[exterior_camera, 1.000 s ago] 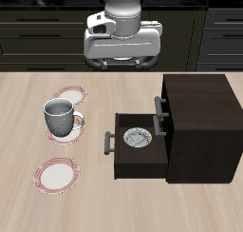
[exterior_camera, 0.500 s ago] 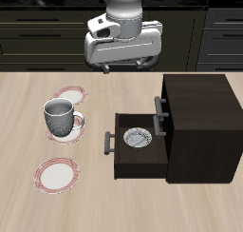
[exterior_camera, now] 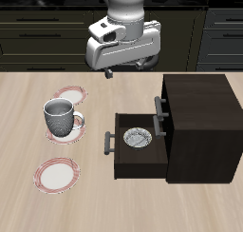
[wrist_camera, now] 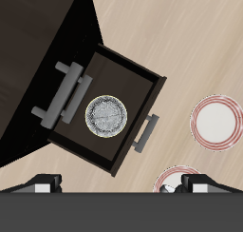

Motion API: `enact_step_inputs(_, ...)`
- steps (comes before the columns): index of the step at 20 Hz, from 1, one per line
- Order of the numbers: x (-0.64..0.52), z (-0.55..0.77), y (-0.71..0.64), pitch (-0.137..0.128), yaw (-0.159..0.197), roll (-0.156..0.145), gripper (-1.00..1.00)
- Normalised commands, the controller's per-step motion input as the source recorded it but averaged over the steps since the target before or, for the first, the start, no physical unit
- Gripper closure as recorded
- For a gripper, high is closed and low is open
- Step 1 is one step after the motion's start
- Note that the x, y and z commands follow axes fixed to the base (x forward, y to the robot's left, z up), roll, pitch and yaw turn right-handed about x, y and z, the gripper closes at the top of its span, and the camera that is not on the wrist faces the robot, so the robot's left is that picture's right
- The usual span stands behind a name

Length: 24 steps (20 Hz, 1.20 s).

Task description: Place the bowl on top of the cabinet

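The bowl (exterior_camera: 139, 138) is small and round, white-grey with a dark speckled inside. It sits in the open bottom drawer (exterior_camera: 121, 152) of the dark cabinet (exterior_camera: 201, 126). It also shows in the wrist view (wrist_camera: 106, 116), in the middle of the drawer (wrist_camera: 133, 84). The cabinet's flat top (exterior_camera: 195, 87) is bare. My gripper (exterior_camera: 128, 70) hangs high above the table, farther back than the drawer, well apart from the bowl. It is open and empty. In the wrist view the gripper (wrist_camera: 123, 184) shows its two fingertips (wrist_camera: 44, 183) spread wide.
A grey handled mug (exterior_camera: 61, 117) stands on a red-rimmed plate (exterior_camera: 76, 131) beside the drawer. A second plate (exterior_camera: 57, 174) lies nearer the table's front edge, and a third (exterior_camera: 68, 91) farther back. The closed top drawer has a handle (exterior_camera: 160, 109). A plate (wrist_camera: 216, 121) shows in the wrist view.
My gripper has tilted and shifted slightly toward the cabinet's side while staying high. The bowl, drawer, mug and plates have not moved.
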Motion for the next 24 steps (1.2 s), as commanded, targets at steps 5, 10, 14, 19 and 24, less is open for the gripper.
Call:
enact_step_inputs(5, 0.04, -0.14, 0.1, -0.003, 0.24, 0.022, -1.0)
enact_step_inputs(10, 0.01, -0.07, 0.09, -0.045, 0.292, -0.014, -1.0)
enact_step_inputs(14, 0.03, -0.05, -0.01, -0.022, 0.212, -0.008, -1.0)
enact_step_inputs(19, 0.0, 0.03, -0.07, -0.038, 0.143, -0.032, -1.0)
enact_step_inputs(24, 0.0, -0.04, -0.06, -0.037, 0.256, -0.032, -1.0)
